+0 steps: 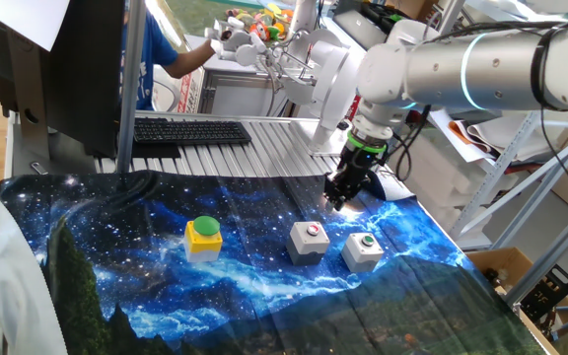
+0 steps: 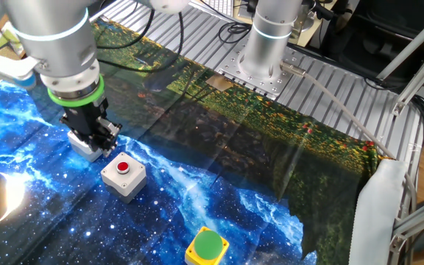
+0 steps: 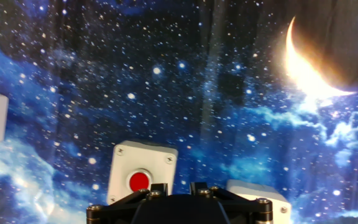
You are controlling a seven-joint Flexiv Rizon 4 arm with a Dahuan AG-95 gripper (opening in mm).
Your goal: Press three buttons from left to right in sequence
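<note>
Three buttons sit in a row on the starry cloth. The yellow box with a green dome cap (image 1: 203, 235) (image 2: 207, 246) is at the left. The grey box with a red button (image 1: 310, 240) (image 2: 124, 175) (image 3: 143, 171) is in the middle. The grey box with a green button (image 1: 363, 249) is at the right. My gripper (image 1: 338, 199) (image 2: 98, 140) (image 3: 179, 188) hovers above and just behind the two grey boxes. In the other fixed view it covers part of the grey box (image 2: 85, 145) with the green button. The hand view shows a narrow gap between the fingertips, with nothing in it.
A black keyboard (image 1: 190, 130) lies on the slatted metal table behind the cloth. The arm's base (image 2: 262, 51) stands on a plate at the far side. A person in blue (image 1: 156, 49) and shelves with clutter are behind the table.
</note>
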